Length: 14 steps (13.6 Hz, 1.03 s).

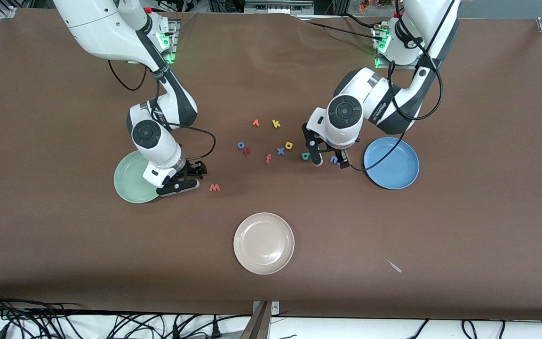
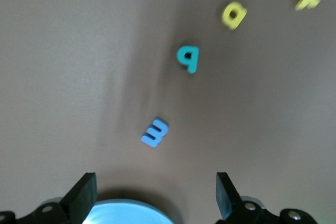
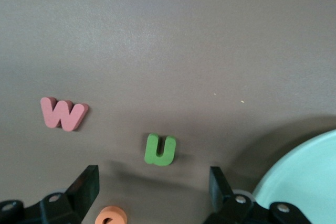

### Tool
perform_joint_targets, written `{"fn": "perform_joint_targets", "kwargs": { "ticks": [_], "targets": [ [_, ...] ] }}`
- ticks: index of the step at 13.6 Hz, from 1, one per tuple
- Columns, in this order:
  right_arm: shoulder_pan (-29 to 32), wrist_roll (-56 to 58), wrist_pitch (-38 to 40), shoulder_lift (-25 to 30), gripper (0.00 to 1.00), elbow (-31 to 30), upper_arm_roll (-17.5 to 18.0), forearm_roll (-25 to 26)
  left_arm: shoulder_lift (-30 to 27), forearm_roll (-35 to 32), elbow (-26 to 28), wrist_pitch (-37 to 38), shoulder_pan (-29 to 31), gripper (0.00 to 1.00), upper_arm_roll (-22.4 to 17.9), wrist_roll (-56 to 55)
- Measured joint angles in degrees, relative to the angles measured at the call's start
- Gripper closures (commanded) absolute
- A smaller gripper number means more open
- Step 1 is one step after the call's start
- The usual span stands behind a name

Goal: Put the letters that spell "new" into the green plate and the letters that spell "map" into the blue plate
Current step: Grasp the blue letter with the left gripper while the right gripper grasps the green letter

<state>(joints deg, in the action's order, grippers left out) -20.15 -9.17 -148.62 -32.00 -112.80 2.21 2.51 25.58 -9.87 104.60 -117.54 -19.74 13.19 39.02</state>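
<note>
The green plate point(image 1: 127, 181) lies toward the right arm's end of the table. My right gripper point(image 1: 188, 178) hangs open just beside its rim. In the right wrist view the gripper point(image 3: 153, 187) has the orange e point(image 3: 111, 216) between its fingers. The green n point(image 3: 160, 149) lies just past the fingertips and the salmon w point(image 3: 63, 114) point(image 1: 214, 187) farther off. Beside the blue plate point(image 1: 392, 163), my left gripper point(image 1: 330, 161) stands open over the blue m point(image 1: 334, 160) point(image 2: 155, 132). The teal q point(image 1: 306, 156) point(image 2: 188, 59) and yellow a point(image 1: 289, 145) point(image 2: 233, 14) lie close by.
Other letters are scattered mid-table: a blue x point(image 1: 280, 151), a salmon f point(image 1: 268, 158), a blue o point(image 1: 241, 145), a yellow k point(image 1: 276, 123) and an orange wedge point(image 1: 255, 123). A beige-white plate point(image 1: 264, 243) sits nearer the front camera.
</note>
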Motion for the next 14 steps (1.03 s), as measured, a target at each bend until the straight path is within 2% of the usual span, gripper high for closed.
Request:
{"fn": "perform_joint_targets", "kwargs": {
  "ticks": [2,5,9,11,12,13,14],
  "targets": [
    [-0.01,0.00,-1.23,-0.36,0.11,-0.46,0.01,0.00,0.37,-4.28,4.38,-6.66,1.32,0.00,-0.03,1.62],
    [-0.08,0.00,-1.70,-0.76,0.24,-0.51,0.03,0.00,1.24,-10.68,7.94,-12.75,1.06,0.04,0.51,3.82],
    [-0.11,0.00,-3.35,-1.44,0.38,-0.52,0.05,0.00,2.56,-12.03,11.22,-18.30,-0.32,0.10,0.84,3.87],
    [-0.11,0.00,-3.60,-1.55,0.46,-0.52,0.05,0.00,2.81,-12.04,13.08,-20.29,-0.29,0.15,0.80,3.93],
    [-0.11,0.00,-3.68,-1.55,0.47,-0.52,0.05,0.00,2.94,-12.04,13.72,-21.20,-0.29,0.20,0.79,3.97],
    [-0.11,0.05,-3.75,-1.55,0.49,-0.50,0.05,0.00,3.19,-12.05,14.06,-22.16,-0.30,0.30,0.79,4.04],
    [-0.11,0.05,-3.86,-1.54,0.50,-0.44,0.05,0.00,3.58,-12.09,14.11,-23.08,-0.29,0.34,0.79,4.14]
  ]
}}
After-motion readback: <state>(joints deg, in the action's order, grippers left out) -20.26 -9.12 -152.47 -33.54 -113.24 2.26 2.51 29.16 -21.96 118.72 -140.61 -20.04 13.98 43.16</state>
